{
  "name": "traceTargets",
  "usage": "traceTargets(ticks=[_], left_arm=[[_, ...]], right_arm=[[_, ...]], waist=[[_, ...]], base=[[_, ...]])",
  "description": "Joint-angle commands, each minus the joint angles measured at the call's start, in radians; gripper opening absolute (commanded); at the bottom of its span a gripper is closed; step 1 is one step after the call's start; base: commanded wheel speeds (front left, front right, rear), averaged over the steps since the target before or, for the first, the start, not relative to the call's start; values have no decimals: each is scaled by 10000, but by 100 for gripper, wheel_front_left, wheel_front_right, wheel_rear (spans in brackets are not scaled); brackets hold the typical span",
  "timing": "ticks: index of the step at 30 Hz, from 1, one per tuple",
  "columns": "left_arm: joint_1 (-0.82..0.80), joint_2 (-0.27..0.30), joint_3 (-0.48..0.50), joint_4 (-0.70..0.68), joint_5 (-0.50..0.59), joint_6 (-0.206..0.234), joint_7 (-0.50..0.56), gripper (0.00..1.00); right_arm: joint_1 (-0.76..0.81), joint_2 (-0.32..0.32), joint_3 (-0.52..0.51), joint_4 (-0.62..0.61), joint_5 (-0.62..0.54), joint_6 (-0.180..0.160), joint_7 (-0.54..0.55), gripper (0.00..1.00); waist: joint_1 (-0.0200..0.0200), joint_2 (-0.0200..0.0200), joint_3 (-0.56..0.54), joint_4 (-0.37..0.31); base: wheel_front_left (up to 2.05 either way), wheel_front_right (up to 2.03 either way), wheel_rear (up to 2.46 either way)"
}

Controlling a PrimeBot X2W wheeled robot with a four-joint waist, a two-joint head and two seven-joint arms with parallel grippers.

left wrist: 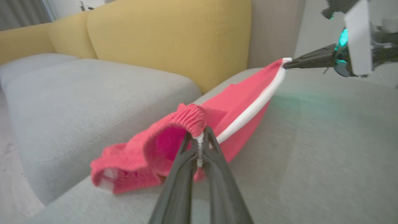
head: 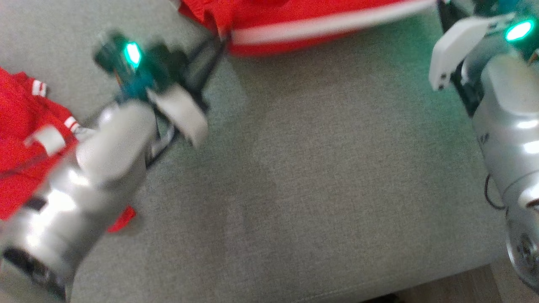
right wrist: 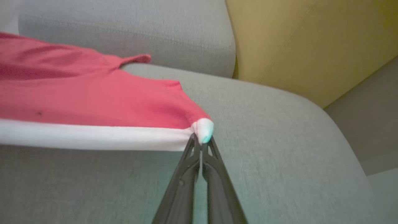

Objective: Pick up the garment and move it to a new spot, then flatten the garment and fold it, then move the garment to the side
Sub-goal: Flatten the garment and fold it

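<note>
Now | left gripper (left wrist: pixel 199 138) pinches garment (left wrist: pixel 239 96) | right gripper (right wrist: pixel 201 143) pinches same | one garment, two grips

Light: soft, even daylight, fairly bright; shadows faint.
Blur, head view: heavy motion smear on left forearm (head: pixel 105 155) at 8 o'clock, garment (head: pixel 294 25) streaked at 12.
Glow: green tint on seat cushion (right wrist: pixel 273 174) at 2 o'clock.
Wrist views: sharper, edges bowed.

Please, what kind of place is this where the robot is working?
Probably a living room at home: a grey sofa seat, yellow back cushions behind it, and a red garment over the seat.
</note>
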Motion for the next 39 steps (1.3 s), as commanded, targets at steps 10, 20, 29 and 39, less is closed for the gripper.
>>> traceTargets(ticks=[10, 20, 29, 39], left_arm=[[2206, 924, -958, -1650, -327, 152, -120, 0], [4070, 880, -1570, -2768, -496, 890, 104, 0], [5092, 1043, -1694, -4278, -818, 1583, 422, 0], [4175, 1120, -953, -4654, -860, 2221, 596, 0]], right_arm=[[1439, -756, 2120, -30, 1979, -9, 1724, 0], [4035, -2427, 3578, -2429, 4863, -9, 3068, 0], [6176, -4037, 2799, -5288, 6231, -9, 3858, 0], [6572, -3753, 327, -8065, 4956, -9, 4292, 0]], waist=[[1, 0, -1482, 128], [1, 0, -2780, -54], [1, 0, -3008, -73], [1, 0, -2173, 533]], base=[[0, 0, 0], [0, 0, 0], [0, 0, 0], [0, 0, 0]])
